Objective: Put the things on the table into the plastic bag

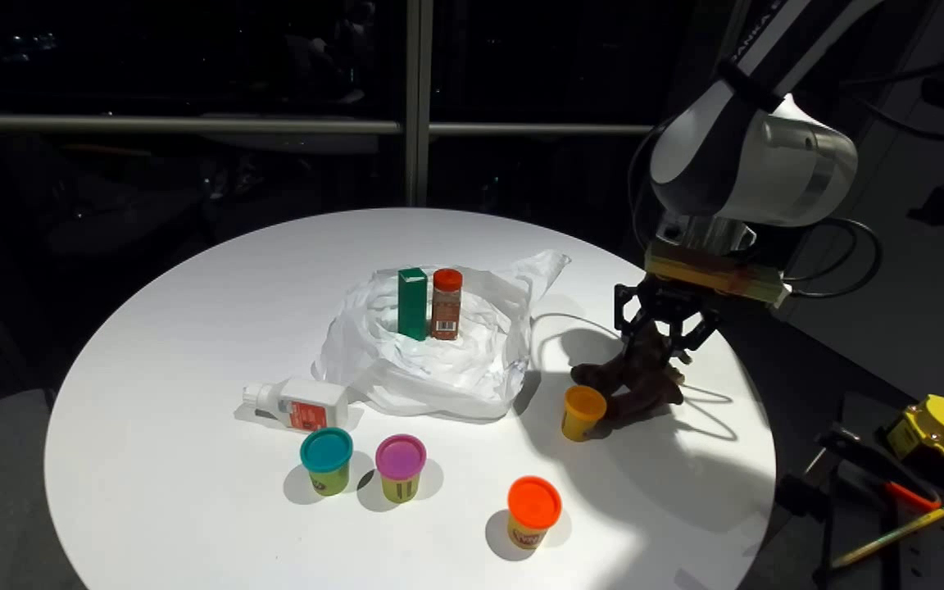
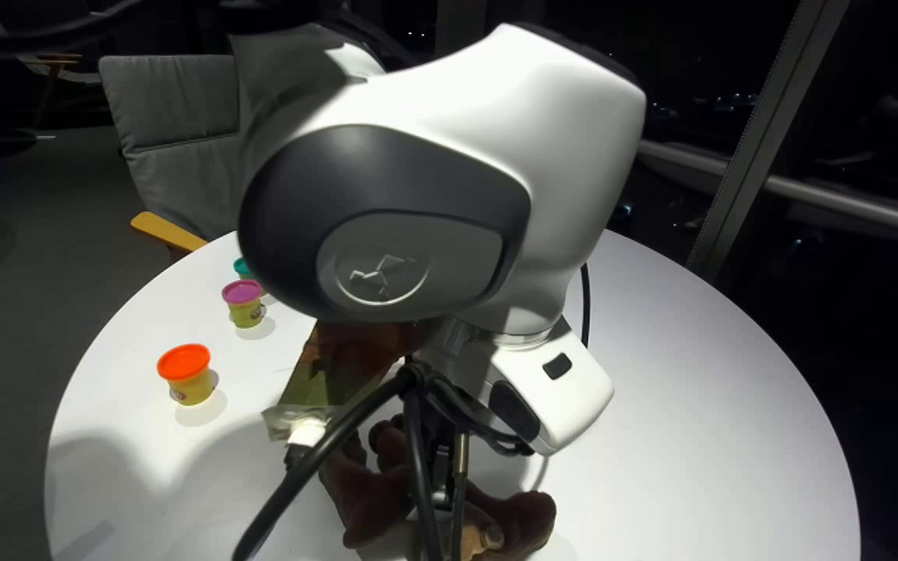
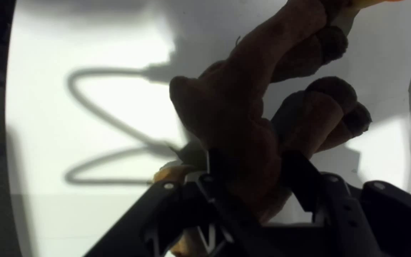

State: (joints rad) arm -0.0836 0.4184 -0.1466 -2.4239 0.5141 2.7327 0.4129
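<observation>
Nearest us, orange-lidded tub (image 1: 531, 513) upright on white worktop (image 1: 193, 344). Behind it, purple-lidded tub (image 1: 401, 467) and teal-lidded tub (image 1: 327, 460), near each other. Next, amber-lidded tub (image 1: 583, 415), and white bottle (image 1: 301, 403) lying on its side. Just behind amber-lidded tub, we see pincer (image 3: 253, 159) closing on brown toy (image 3: 239, 103) from both sides. Farther, plastic bag (image 1: 439, 395) with green box (image 1: 412, 305) and red-capped jar (image 1: 446, 305) upright inside; toy outside, near it.

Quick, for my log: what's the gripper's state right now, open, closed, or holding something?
Gripper: closing on the brown stuffed toy, whose body fills the gap between the jaws.
</observation>
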